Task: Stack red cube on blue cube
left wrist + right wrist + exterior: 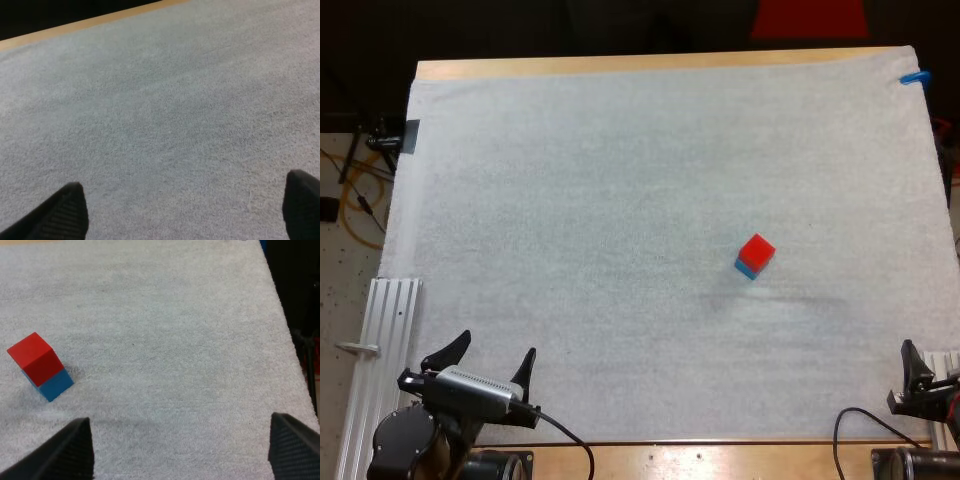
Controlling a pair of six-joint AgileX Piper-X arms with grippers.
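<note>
Since the small red cube (757,247) already sits on the small blue cube (748,269), right of centre on the white-matted counter (620,65), you need no grasp. The pair lies forward-left of your nearer right claw (180,422); left claw (498,345) and right both gape wide, empty.

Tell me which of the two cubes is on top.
The red cube: it rests on the blue cube, which alone touches the white mat.
</note>
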